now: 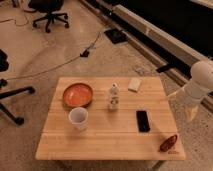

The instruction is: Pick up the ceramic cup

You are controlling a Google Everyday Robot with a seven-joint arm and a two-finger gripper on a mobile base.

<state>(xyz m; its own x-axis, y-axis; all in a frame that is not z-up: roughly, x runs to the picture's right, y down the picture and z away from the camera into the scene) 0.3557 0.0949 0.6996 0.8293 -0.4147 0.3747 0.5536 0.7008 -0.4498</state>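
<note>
The ceramic cup [78, 118] is small, plain and white. It stands upright on the wooden table [105, 142], left of centre, just in front of the wide orange bowl [78, 94]. My white arm [200, 80] comes in from the right edge of the view. My gripper [189, 113] hangs at its lower end, beyond the table's right edge and far from the cup.
A small pale bottle [114, 97] stands mid-table. A black phone [143, 121], a white card [134, 84] and a reddish-brown object [168, 143] lie on the right half. Office chairs [49, 14] and cables [60, 64] are on the floor behind.
</note>
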